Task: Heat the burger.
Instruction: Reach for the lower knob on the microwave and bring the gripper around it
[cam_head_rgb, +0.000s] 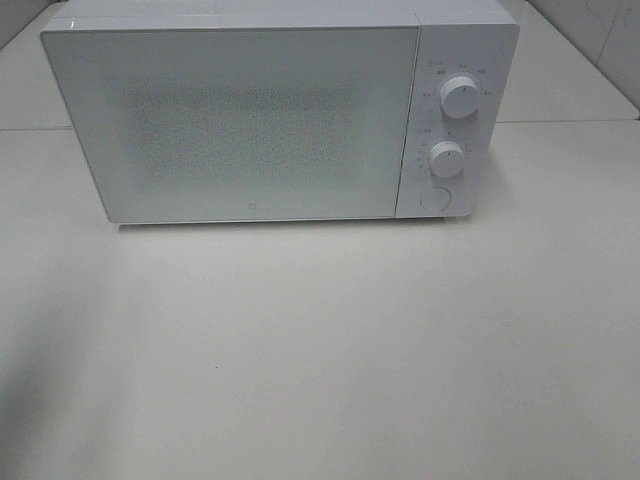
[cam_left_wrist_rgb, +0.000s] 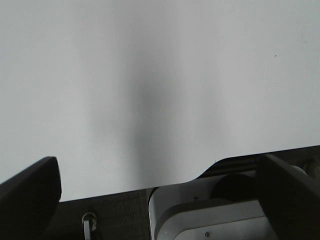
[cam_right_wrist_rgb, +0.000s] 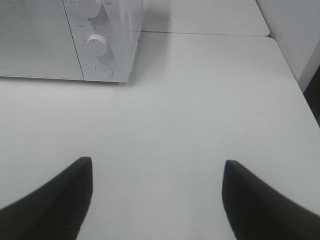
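Observation:
The burger shows in no view. A white microwave (cam_head_rgb: 250, 120) stands at the back of the white table (cam_head_rgb: 320, 350) with its door shut; its frosted window shows nothing inside. Neither arm appears in the exterior high view. In the left wrist view my left gripper (cam_left_wrist_rgb: 157, 162) is open over bare tabletop, with nothing between its dark fingers (cam_left_wrist_rgb: 30, 190). My right gripper (cam_right_wrist_rgb: 157, 164) is open too and holds nothing. It hangs over the table in front of the microwave's control side (cam_right_wrist_rgb: 105, 40).
The microwave's panel carries two round knobs (cam_head_rgb: 460, 95) (cam_head_rgb: 447, 158) and a round button (cam_head_rgb: 436, 197). The table's right edge (cam_right_wrist_rgb: 300, 85) runs close to a wall. A white machine part (cam_left_wrist_rgb: 200, 215) sits below the table's near edge in the left wrist view.

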